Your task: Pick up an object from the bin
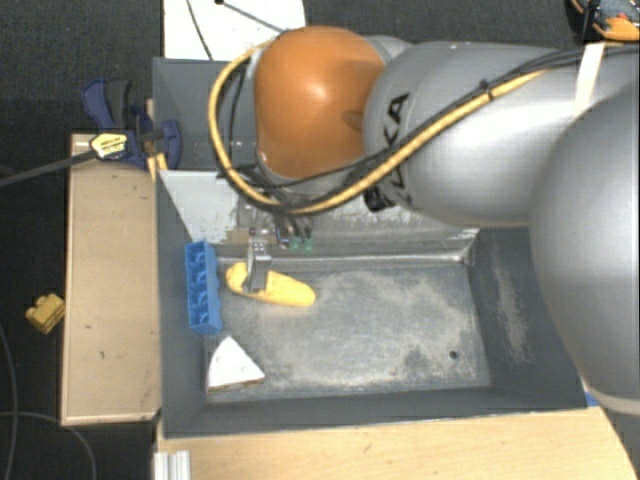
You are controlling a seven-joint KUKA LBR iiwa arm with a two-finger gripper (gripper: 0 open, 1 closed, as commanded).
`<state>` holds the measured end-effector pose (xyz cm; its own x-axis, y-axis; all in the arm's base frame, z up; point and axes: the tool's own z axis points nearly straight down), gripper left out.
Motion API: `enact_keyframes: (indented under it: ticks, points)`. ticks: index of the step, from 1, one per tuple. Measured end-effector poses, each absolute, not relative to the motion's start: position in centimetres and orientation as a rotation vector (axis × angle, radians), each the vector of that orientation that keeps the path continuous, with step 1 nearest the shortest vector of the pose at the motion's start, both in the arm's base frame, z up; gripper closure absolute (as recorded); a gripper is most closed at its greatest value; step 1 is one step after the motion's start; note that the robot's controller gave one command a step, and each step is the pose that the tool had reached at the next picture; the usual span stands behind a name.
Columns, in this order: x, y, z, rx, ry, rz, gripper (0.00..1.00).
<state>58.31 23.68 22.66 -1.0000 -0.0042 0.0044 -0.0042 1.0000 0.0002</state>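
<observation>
Silver arm (470,138) lettered KUKA. Gripper (258,271) at left end of yellow banana-shaped toy (287,292), left-middle of grey bin (400,318); grip state impossible to tell. Blue ridged block (202,288) just left, white wedge (232,364) nearer.

Silver arm (480,158), orange wrist cover (310,98), yellow cable (214,118)

- Bin (330,408): dark grey walls; paler grey floor, mottled with whitish scuffing.
- Banana-shaped piece (282,291): plain yellow, slightly darker at its left tip.
- Studded block (202,293): bright blue all over.
- Wedge (233,364): white face, tan-brown lower edge.
- Arm (480,148): glossy silver-grey with black lettering.
- Cover (310,98): orange, shiny.
- Cable (213,123): yellow, run beside black ones.
- Gripper (258,273): pale metallic grey.
</observation>
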Motion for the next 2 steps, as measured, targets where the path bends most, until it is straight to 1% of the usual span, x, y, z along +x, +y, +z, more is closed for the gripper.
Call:
enact_keyframes:
  ticks: [1, 2]
  points:
    - [58.5, 23.5, 23.2, -0.001, -3.145, -0.003, 0.00]
    - [58.7, 21.8, 21.4, -0.100, -3.147, -0.008, 0.00]
